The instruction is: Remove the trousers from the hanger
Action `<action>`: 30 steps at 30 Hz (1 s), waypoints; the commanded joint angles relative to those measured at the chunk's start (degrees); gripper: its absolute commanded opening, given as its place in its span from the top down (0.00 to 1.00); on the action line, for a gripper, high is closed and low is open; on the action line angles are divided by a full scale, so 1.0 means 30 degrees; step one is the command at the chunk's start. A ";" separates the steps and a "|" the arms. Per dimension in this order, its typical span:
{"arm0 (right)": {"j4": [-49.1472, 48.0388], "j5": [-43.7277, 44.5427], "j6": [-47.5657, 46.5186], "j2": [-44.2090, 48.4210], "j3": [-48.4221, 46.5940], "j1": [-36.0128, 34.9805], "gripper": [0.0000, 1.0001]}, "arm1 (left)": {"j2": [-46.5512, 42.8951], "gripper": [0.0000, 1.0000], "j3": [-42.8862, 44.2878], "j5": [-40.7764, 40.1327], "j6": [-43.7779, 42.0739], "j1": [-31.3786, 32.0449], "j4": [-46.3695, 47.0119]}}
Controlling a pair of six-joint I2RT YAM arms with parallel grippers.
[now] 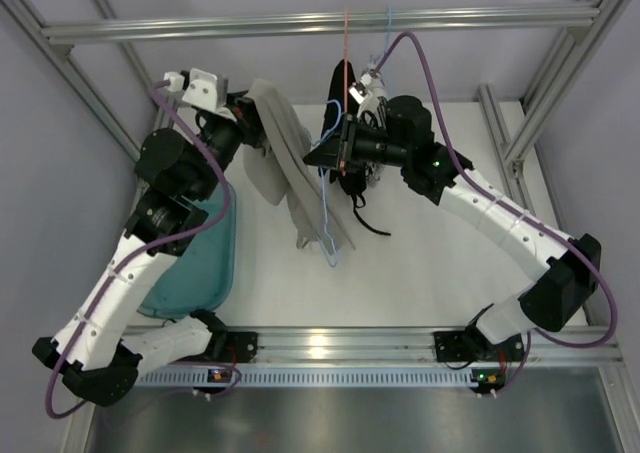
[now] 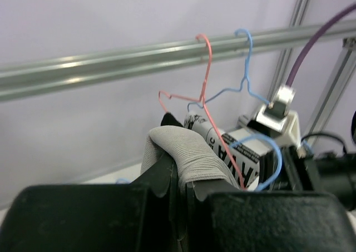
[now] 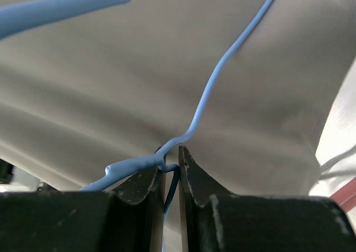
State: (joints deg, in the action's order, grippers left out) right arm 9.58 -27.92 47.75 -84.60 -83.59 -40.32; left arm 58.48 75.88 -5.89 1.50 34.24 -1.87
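Observation:
The grey-beige trousers [image 1: 288,168] hang in a long fold from my left gripper [image 1: 252,108] down to the table. In the left wrist view my left gripper [image 2: 182,171] is shut on a bunch of that cloth [image 2: 186,149]. The light blue wire hanger [image 1: 326,223] runs along the trousers' right side. My right gripper [image 1: 332,151] is beside it. In the right wrist view my right gripper [image 3: 171,154] is shut on the hanger's blue wire [image 3: 208,96], with the trousers' cloth [image 3: 139,57] filling the background.
A red-orange hanger [image 2: 207,68] and another blue hanger [image 2: 247,57] hook on the metal rail [image 1: 320,21] at the back. A black garment [image 1: 343,85] hangs under the rail by my right gripper. A teal bin [image 1: 200,263] sits at the left beside the left arm.

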 commanded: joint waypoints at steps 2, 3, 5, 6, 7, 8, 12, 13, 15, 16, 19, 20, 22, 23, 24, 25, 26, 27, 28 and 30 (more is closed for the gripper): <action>-0.1701 -0.0946 -0.0037 0.0338 0.0792 0.0372 1.00 | 0.0194 1.00 0.3294 -0.0934 -0.0057 -0.0221 0.1296; -0.1730 -0.1004 -0.0037 0.0309 0.0910 0.0372 1.00 | 0.0398 1.00 0.3708 -0.1082 -0.0147 -0.0251 0.1297; -0.1818 -0.1034 -0.0008 0.0221 0.1232 0.0489 1.00 | 0.0633 1.00 0.5021 -0.1433 -0.0323 -0.0484 0.1267; -0.1789 -0.1005 -0.0007 0.0221 0.1378 0.0576 1.00 | 0.0866 1.00 0.5407 -0.1522 -0.0323 -0.0659 0.1238; -0.1731 -0.1034 -0.0007 0.0163 0.1496 0.0606 1.00 | 0.0956 1.00 0.5817 -0.1639 -0.0323 -0.0748 0.1267; -0.1672 -0.1005 -0.0036 0.0133 0.1555 0.0693 1.00 | 0.1014 1.00 0.6488 -0.1698 -0.0323 -0.0807 0.1267; -0.1496 -0.1092 -0.0242 -0.0072 0.1614 0.0695 1.00 | 0.1220 1.00 0.7694 -0.2049 0.0027 -0.1770 0.1151; -0.1496 -0.1093 -0.0213 -0.0130 0.1585 0.0723 1.00 | 0.1220 1.00 0.8073 -0.2108 -0.0001 -0.1919 0.1063; -0.1409 -0.1093 -0.0358 -0.0219 0.1468 0.0724 1.00 | 0.1104 1.00 0.8369 -0.2400 -0.0176 -0.2474 0.0946; -0.1408 -0.1093 -0.0388 -0.0219 0.1467 0.0724 1.00 | 0.1016 1.00 0.8573 -0.2489 -0.0293 -0.2680 0.0916; -0.1349 -0.1210 -0.0505 -0.0219 0.1584 0.0694 1.00 | 0.0606 1.00 0.8837 -0.3159 -0.0787 -0.3793 0.0887; -0.1262 -0.1239 -0.0534 -0.0161 0.1614 0.0694 1.00 | 0.0373 1.00 0.8955 -0.3308 -0.0879 -0.4144 0.0887; -0.1290 -0.1269 -0.0651 -0.0161 0.1848 0.0694 1.00 | 0.0196 1.00 0.9363 -0.3630 -0.1084 -0.5228 0.0857; -0.1319 -0.1298 -0.0710 -0.0102 0.1964 0.0694 1.00 | 0.0021 1.00 0.9482 -0.3806 -0.1172 -0.5608 0.0857; -0.1233 -0.1269 -0.0768 -0.0131 0.2082 0.0665 1.00 | -0.0097 1.00 0.9599 -0.3953 -0.1289 -0.6250 0.0857; -0.1232 -0.1269 -0.0856 -0.0102 0.2141 0.0607 1.00 | -0.0185 1.00 0.9774 -0.4128 -0.1667 -0.6518 0.0915; -0.1116 -0.1298 -0.1002 -0.0102 0.2199 0.0635 1.00 | -0.0360 1.00 0.9863 -0.4507 -0.1903 -0.6781 0.1061; -0.1086 -0.1269 -0.1061 -0.0102 0.2287 0.0607 1.00 | -0.0449 1.00 0.9864 -0.4801 -0.2224 -0.7219 0.1236; -0.1085 -0.1298 -0.1062 -0.0102 0.2346 0.0548 1.00 | -0.0595 1.00 0.9632 -0.5123 -0.2895 -0.7397 0.1586; -0.1114 -0.1298 -0.0974 -0.0131 0.2521 0.0490 1.00 | -0.0918 1.00 0.9396 -0.5681 -0.3863 -0.7778 0.2725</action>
State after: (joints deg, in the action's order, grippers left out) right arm 8.27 -31.22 46.06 -85.03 -76.38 -38.76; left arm 57.80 102.35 -19.49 -4.82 12.53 -3.01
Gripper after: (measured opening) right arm 0.112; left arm 0.066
